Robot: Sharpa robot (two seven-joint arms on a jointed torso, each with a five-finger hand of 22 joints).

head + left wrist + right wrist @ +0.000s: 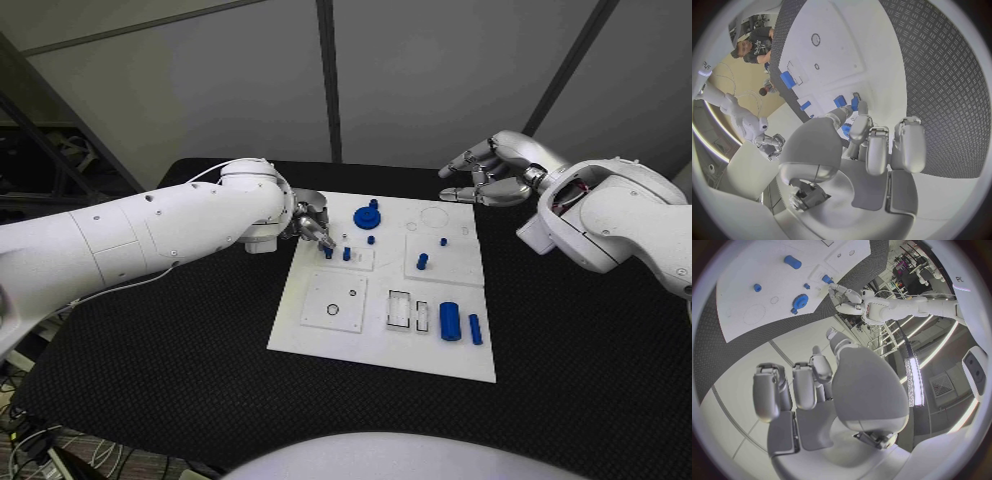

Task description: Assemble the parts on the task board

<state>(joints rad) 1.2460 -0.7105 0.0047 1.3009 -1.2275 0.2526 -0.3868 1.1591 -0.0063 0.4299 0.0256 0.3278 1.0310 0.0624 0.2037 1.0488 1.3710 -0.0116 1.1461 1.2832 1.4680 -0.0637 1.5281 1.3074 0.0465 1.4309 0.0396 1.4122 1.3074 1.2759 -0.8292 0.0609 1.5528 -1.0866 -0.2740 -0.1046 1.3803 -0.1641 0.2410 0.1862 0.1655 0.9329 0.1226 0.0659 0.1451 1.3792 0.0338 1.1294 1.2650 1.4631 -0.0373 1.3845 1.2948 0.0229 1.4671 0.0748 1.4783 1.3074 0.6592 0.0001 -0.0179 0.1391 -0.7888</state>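
Note:
The white task board point(326, 338) lies in the middle of the black table. My left hand point(310, 226) hangs over its far left corner; in the left wrist view my left hand point(877, 145) pinches a small blue peg point(854, 103) between thumb and a finger, right beside another peg point(840, 101). Two pegs point(329, 252) stand by those fingertips. A blue gear-like part point(366, 215) sits at the far edge, a peg point(421, 261) mid-board, and a blue cylinder point(450, 318) with a thin bar point(475, 328) near the front right. My right hand point(485, 175) floats empty beyond the board's far right corner, fingers loosely bent.
Black textured mat point(577, 340) surrounds the board on all sides. Rectangular slots point(400, 309) and a round hole point(333, 309) mark the board's near half. The right wrist view shows the board point(748, 300), the gear point(800, 301) and my left arm point(873, 307) across it.

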